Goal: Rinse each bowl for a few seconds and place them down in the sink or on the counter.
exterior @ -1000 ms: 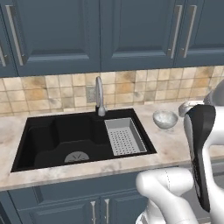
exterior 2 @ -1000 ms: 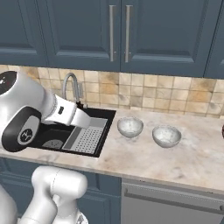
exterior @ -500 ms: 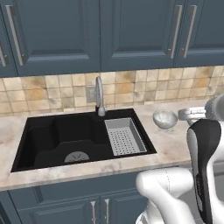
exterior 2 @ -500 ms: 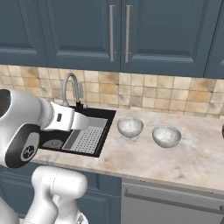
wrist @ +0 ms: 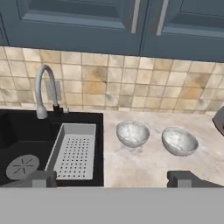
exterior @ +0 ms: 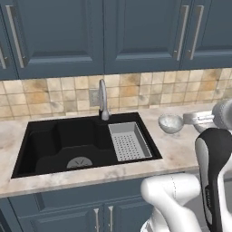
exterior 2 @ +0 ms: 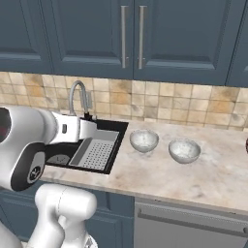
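Bowls are seen side by side on the counter (exterior 2: 203, 169), right of the sink (exterior: 54, 145): the near bowl (exterior 2: 144, 140) lies close to the sink's right rim, and the far bowl (exterior 2: 184, 150) rests just beyond it, a narrow strip of bare stone between the two. Both are upright and apart from each other. Open counter is left in front of them up to the front edge, and behind them up to the tiled wall (exterior 2: 184, 104).

Inside the sink, a perforated tray (exterior: 129, 142) is set against the right wall, while the drain (exterior: 79, 162) lies on the open black floor to its left. The faucet (exterior: 103, 100) is mounted at the back rim, behind the tray's left end.

The gripper (wrist: 111, 180) is held well short of the bowls, on the near side of the counter; its jaws are spread as wide as they go, and nothing is gripped between them.

Blue cabinet doors (exterior: 136, 31) with long metal handles are hung above the wall tiles, and blue cabinets are fitted below the counter.
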Tool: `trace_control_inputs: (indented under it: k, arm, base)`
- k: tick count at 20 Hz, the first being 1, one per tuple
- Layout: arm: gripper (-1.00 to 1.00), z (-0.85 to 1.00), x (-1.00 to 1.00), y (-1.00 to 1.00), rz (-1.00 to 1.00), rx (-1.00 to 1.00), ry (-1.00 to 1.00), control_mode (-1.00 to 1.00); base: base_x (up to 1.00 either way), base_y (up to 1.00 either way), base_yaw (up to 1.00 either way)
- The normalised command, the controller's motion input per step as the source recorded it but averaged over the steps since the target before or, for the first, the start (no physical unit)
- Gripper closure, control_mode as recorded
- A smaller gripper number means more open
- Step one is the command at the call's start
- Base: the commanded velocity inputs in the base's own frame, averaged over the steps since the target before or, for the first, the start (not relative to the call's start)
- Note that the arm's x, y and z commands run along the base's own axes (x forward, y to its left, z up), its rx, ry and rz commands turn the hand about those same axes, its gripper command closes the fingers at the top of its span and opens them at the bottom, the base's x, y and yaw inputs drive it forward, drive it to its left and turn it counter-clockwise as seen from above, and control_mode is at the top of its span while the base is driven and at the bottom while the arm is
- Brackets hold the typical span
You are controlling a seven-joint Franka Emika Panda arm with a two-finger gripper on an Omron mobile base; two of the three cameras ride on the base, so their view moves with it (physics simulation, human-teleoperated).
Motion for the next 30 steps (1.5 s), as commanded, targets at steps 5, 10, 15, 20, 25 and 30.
trace_control_inputs:
  k: [5, 10, 15, 20, 25, 30]
  arm:
    - [-1.0, -0.01, 0.09, 0.07, 0.11, -0.02, -0.13, -1.0]
    - [-1.0, -0.1, 0.1, 0.12, 0.12, -0.01, -0.14, -1.0]
    - [-1.0, -0.2, 0.25, 0.16, 0.13, 0.0, -0.1, -1.0]
    - [-1.0, -0.37, 0.47, 0.1, 0.11, 0.02, -0.01, -1.0]
    - [-1.0, -0.35, 0.37, 0.08, 0.12, 0.02, -0.06, -1.0]
    - [-1.0, -0.33, 0.28, 0.12, 0.1, 0.01, -0.17, -1.0]
  base:
    - [0.0, 0.0, 0.0]
    - [0.0, 0.0, 0.0]
    - [0.0, 0.0, 0.0]
    - [0.0, 0.0, 0.0]
    - [0.0, 0.0, 0.0]
    - [0.0, 0.0, 0.0]
